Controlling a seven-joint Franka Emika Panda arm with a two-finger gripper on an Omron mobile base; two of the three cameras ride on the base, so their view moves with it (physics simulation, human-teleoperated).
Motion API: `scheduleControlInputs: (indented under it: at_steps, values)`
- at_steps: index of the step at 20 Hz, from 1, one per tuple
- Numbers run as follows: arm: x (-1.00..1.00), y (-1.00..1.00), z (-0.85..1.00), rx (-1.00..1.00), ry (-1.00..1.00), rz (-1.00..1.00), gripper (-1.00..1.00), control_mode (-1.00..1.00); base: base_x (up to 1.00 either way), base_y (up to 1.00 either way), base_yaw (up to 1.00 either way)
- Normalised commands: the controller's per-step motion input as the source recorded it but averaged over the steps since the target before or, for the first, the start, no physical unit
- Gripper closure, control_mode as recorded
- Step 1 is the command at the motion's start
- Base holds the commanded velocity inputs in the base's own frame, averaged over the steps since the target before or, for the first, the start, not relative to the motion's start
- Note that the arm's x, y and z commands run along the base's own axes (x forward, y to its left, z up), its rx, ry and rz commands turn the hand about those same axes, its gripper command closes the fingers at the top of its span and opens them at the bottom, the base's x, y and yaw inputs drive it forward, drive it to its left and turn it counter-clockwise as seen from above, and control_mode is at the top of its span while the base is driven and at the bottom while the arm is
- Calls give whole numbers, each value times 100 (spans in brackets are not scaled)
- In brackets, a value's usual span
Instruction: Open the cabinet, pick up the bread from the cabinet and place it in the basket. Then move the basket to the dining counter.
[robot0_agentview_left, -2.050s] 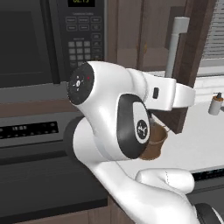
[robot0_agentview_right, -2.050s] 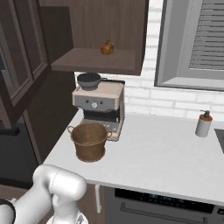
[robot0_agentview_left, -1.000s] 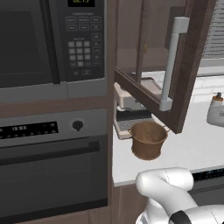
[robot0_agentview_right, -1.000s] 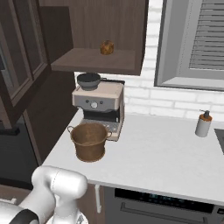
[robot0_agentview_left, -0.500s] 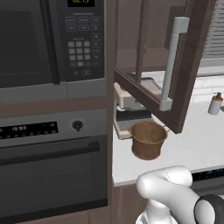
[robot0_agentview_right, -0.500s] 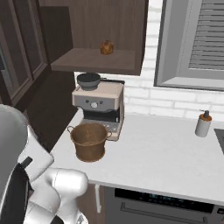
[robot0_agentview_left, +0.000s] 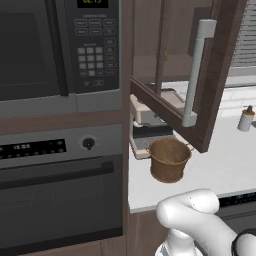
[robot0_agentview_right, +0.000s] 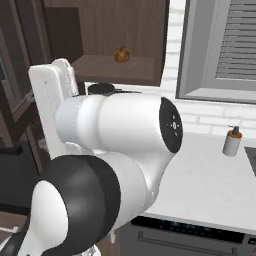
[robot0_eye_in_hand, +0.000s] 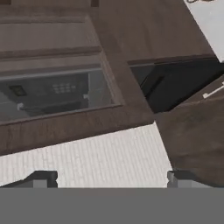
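Since two seconds ago the arm has swung out of the left base view and now bulks large in the right base view, hiding much of the worktop there; the cabinet door was already open and has not shifted.

From the left base view, the cabinet (robot0_agentview_left: 220, 75) hangs with its door swung out toward the camera, its grey bar handle (robot0_agentview_left: 197, 72) upright on the door's face. Below the door, the basket (robot0_agentview_left: 170, 159) stands on the white worktop (robot0_agentview_left: 220, 165), just in front of the coffee machine (robot0_agentview_left: 150, 125). Left of the cabinet sits the microwave (robot0_agentview_left: 60, 50), with the oven (robot0_agentview_left: 60, 185) beneath it.

From the right base view, the bread (robot0_agentview_right: 121, 54) rests on the open cabinet's shelf (robot0_agentview_right: 120, 67), well above the worktop. A soap bottle (robot0_agentview_right: 231, 141) stands to the right of the cabinet, under the window (robot0_agentview_right: 220, 47).

In the hand view, the gripper (robot0_eye_in_hand: 111, 178) shows its two tips standing wide apart with nothing between them, pointed at wood framing and a glass pane, not at the bread.

Opening looks done; the step in hand is the reach for the bread. I judge the next move calls for raising the hand to shelf level and aiming the spread fingers around the small loaf.
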Motion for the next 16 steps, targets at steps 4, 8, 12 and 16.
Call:
scheduleControlInputs:
  at_steps: [4, 8, 12, 16]
  values:
    - [49, 29, -12, 47, 24, 25, -100, -100, 0, 0, 0]
    - [38, 46, -9, 4, 0, 8, -100, -100, 0, 0, 0]
    - [69, 20, -2, 0, 0, 0, -100, -100, 0, 0, 0]
    - [77, 4, 0, 0, 0, 0, -100, -100, 0, 0, 0]
